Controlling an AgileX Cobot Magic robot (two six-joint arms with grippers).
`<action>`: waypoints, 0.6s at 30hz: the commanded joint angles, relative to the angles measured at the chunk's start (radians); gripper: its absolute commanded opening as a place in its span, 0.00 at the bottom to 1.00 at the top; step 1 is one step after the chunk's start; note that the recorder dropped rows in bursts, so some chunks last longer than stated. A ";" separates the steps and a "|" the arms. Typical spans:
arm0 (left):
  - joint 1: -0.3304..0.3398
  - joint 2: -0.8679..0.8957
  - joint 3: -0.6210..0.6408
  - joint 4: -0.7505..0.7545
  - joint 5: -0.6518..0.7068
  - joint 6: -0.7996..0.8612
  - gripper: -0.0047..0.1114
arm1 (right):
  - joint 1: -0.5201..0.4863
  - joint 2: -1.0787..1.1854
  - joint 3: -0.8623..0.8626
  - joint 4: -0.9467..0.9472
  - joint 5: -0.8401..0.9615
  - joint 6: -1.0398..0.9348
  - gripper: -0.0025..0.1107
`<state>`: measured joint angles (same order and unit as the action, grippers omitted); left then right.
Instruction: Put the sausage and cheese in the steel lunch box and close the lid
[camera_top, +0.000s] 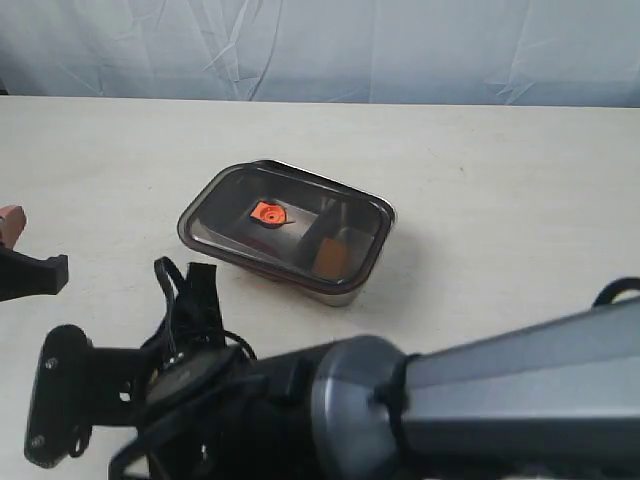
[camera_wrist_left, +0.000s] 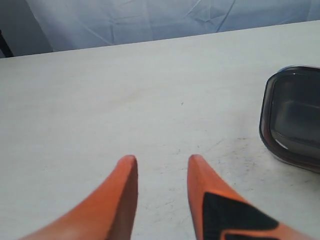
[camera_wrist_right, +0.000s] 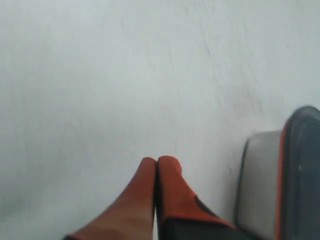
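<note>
Unless pressed home, the smoky orange-rimmed lid (camera_top: 285, 225) could slide off the shiny steel lunch box (camera_top: 345, 295) (right gripper (camera_wrist_right: 156, 161) clenched, left gripper (camera_wrist_left: 160, 160) partly open).

Steel lunch box (camera_top: 350, 285) is sitting flat on counter (camera_top: 500, 180), near right tool (camera_wrist_right: 156, 161), apart from left tool (camera_wrist_left: 160, 160); dark smoky lid (camera_top: 300, 235) with orange valve (camera_top: 267, 213) is covering it.
</note>
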<state>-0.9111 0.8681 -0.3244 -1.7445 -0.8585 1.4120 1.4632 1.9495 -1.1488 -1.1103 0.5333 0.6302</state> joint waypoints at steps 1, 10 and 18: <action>-0.006 -0.006 0.007 0.000 -0.009 -0.007 0.33 | -0.130 0.001 -0.060 0.170 -0.240 0.024 0.02; -0.006 -0.006 0.007 0.000 -0.023 -0.018 0.32 | -0.269 0.007 -0.136 0.566 -0.225 -0.317 0.02; -0.006 -0.006 0.007 0.000 -0.218 -0.053 0.32 | -0.269 0.034 -0.136 0.672 -0.194 -0.436 0.02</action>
<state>-0.9111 0.8642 -0.3220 -1.7503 -0.9890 1.3836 1.1981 1.9747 -1.2792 -0.4566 0.3411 0.2201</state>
